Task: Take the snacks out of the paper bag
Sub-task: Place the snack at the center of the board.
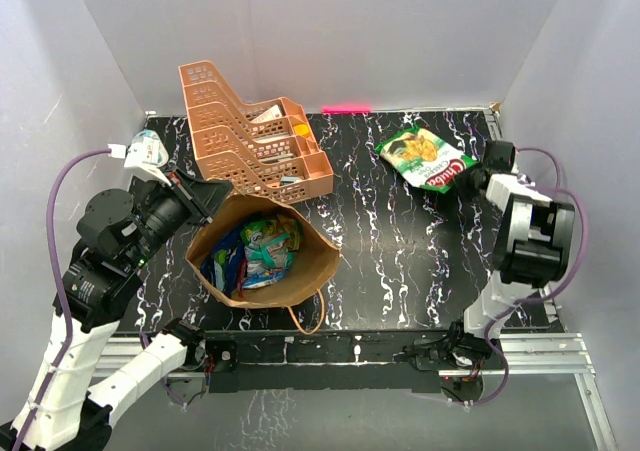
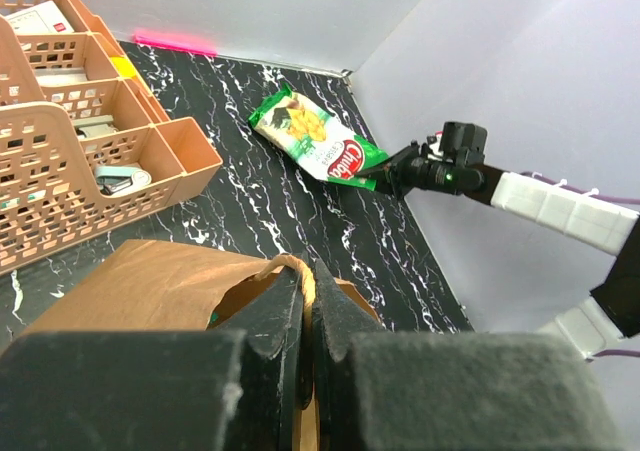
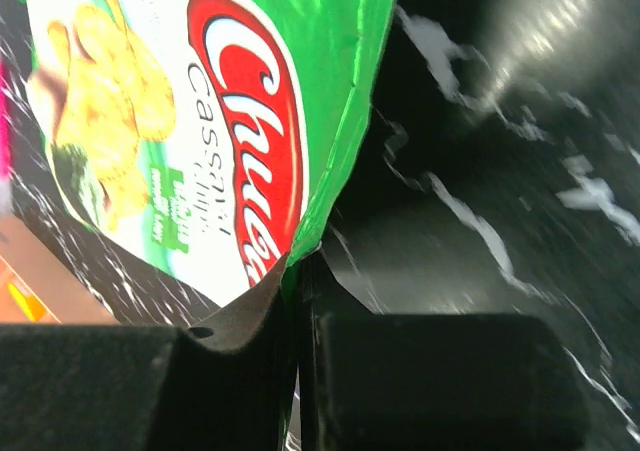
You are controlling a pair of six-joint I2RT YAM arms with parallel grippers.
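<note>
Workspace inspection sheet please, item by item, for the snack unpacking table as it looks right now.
Surface: black marbled table top, no spill seen.
Job's things: paper bag stands open, packets inside; green chip bag outside it, far right.
Clutter: orange tray rack holding oddments; pink strip at far edge.
Grippers: left pincer shut on paper bag rim; right pincer shut on green chip bag corner.
Cables: purple cables loop off both arms.
Surroundings: plain pale walls.

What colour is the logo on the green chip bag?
The logo is red with white lettering; clearest in right wrist view.
</note>
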